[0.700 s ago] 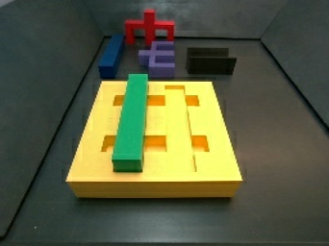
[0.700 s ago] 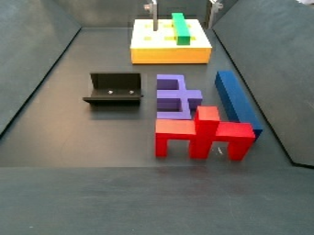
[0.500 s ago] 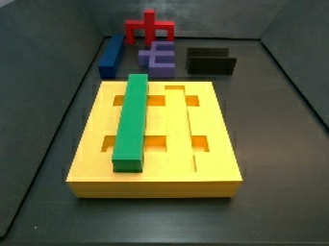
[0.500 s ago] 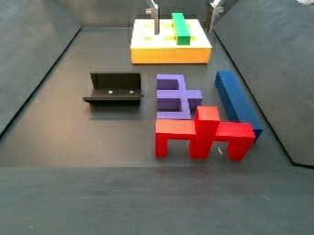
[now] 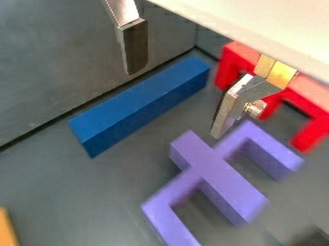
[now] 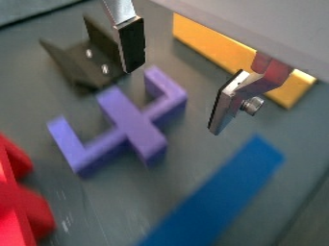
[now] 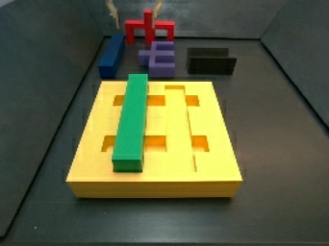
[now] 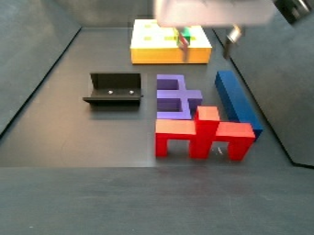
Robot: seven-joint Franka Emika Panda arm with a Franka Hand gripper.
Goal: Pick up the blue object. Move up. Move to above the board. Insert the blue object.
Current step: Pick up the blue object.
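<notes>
The blue object (image 5: 141, 101) is a long dark blue bar lying flat on the floor beside the purple block; it also shows in the other wrist view (image 6: 218, 204) and in both side views (image 7: 112, 56) (image 8: 236, 95). The yellow board (image 7: 193, 144) holds a green bar (image 7: 133, 120) in one groove; in a side view the board (image 8: 153, 48) is partly hidden by the gripper's body. My gripper (image 5: 180, 82) (image 6: 180, 75) hangs open and empty above the floor, over the gap between the blue bar and the purple block. It shows at the upper edge of both side views (image 8: 207, 37) (image 7: 133, 9).
A purple stepped block (image 5: 218, 178) (image 8: 178, 96) lies next to the blue bar. A red piece (image 8: 203, 136) (image 5: 264, 72) stands at the bar's end. The dark fixture (image 8: 113, 89) (image 7: 213, 61) stands beyond the purple block. Dark walls surround the floor.
The gripper has moved away from over the board towards the blue bar and purple block, and now fills the upper edge of a side view. The pieces have not moved.
</notes>
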